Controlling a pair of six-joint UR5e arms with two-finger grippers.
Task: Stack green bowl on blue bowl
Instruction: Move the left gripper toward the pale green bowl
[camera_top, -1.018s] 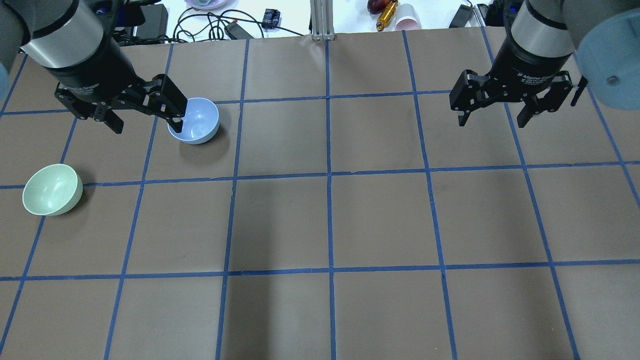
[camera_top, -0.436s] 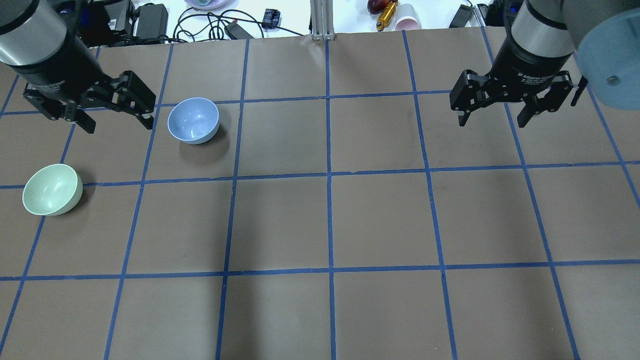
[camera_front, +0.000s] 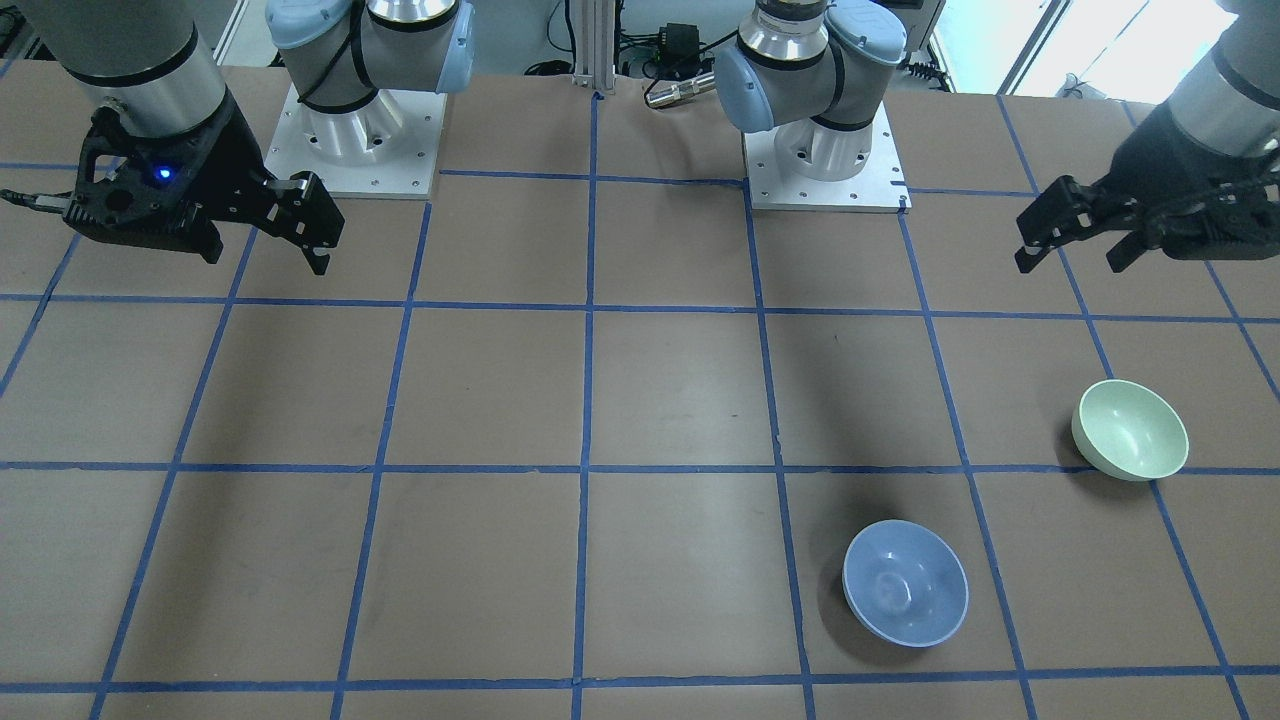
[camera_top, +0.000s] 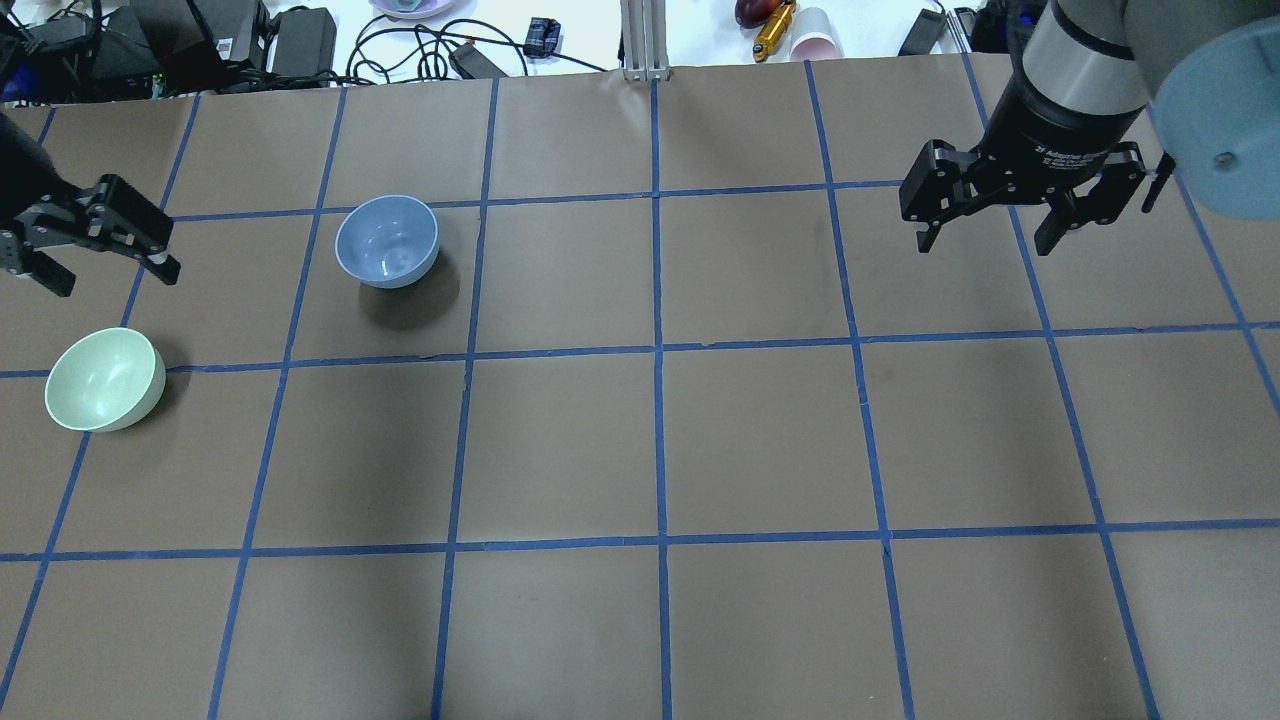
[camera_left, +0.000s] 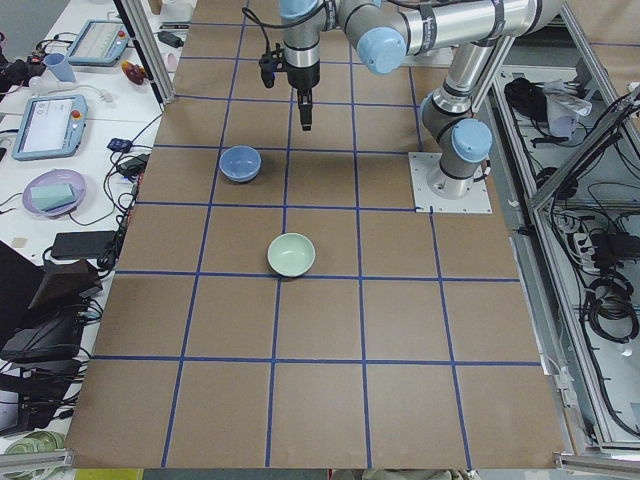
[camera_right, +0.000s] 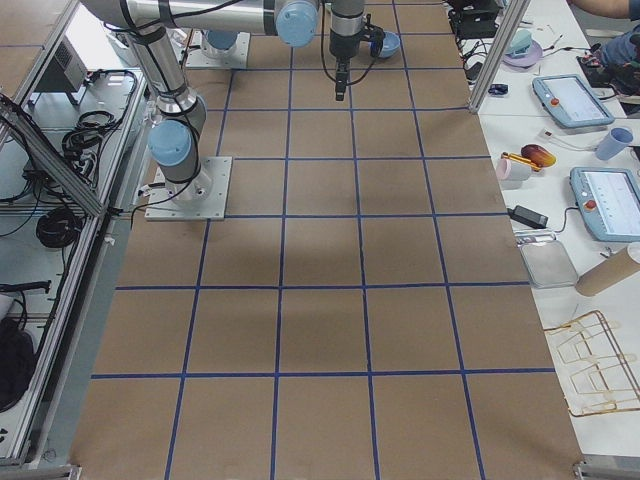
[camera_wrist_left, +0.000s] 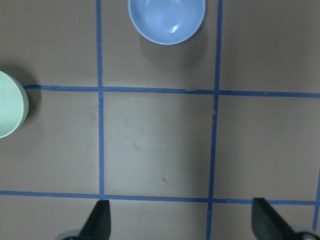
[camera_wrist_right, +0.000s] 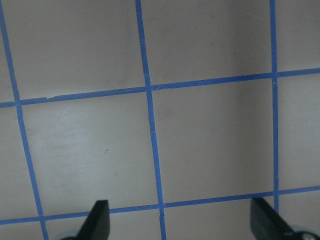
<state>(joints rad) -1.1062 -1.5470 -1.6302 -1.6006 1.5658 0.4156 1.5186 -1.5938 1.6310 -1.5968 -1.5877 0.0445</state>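
Note:
The green bowl (camera_top: 105, 379) sits upright near the table's left edge; it also shows in the front view (camera_front: 1130, 430), the left side view (camera_left: 291, 254) and at the left edge of the left wrist view (camera_wrist_left: 10, 111). The blue bowl (camera_top: 387, 241) stands upright one square further back and to the right, apart from it (camera_front: 905, 582) (camera_wrist_left: 167, 20). My left gripper (camera_top: 110, 275) is open and empty, raised above the table (camera_front: 1068, 262) behind the green bowl. My right gripper (camera_top: 983, 243) is open and empty, high over the back right (camera_front: 265, 258).
The table is brown paper with a blue tape grid. Beyond its far edge lie cables, power bricks, a pink cup (camera_top: 815, 45) and an aluminium post (camera_top: 645, 40). The two arm bases (camera_front: 350, 140) (camera_front: 820, 150) stand at the robot's side.
My left gripper has moved left, from right beside the blue bowl to the table's left edge behind the green bowl. Both bowls and the right arm have not moved.

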